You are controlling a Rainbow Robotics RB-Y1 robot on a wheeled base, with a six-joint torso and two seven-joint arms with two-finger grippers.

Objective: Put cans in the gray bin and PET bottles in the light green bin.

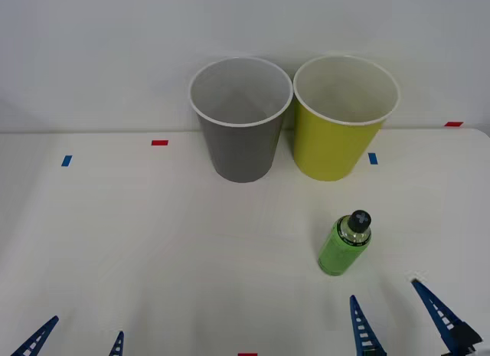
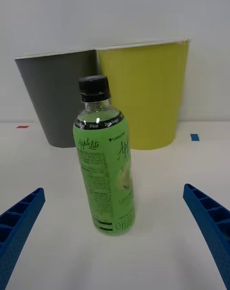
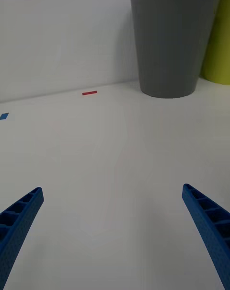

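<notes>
Reach step; right end effector (image 1: pixel 398 314) spread wide, empty, near table's front edge; PET bottle (image 1: pixel 344 244) upright just ahead; next: advance, clamp, carry to light green bin (image 1: pixel 341 130) at back edge; left end effector (image 1: pixel 80 337) spread, idle.

White table (image 1: pixel 153 241), gray bin (image 1: pixel 241 134), light green bin (image 1: pixel 337 134), upright PET bottle (image 1: pixel 344 245), tape marks (image 1: pixel 159 142)
</notes>
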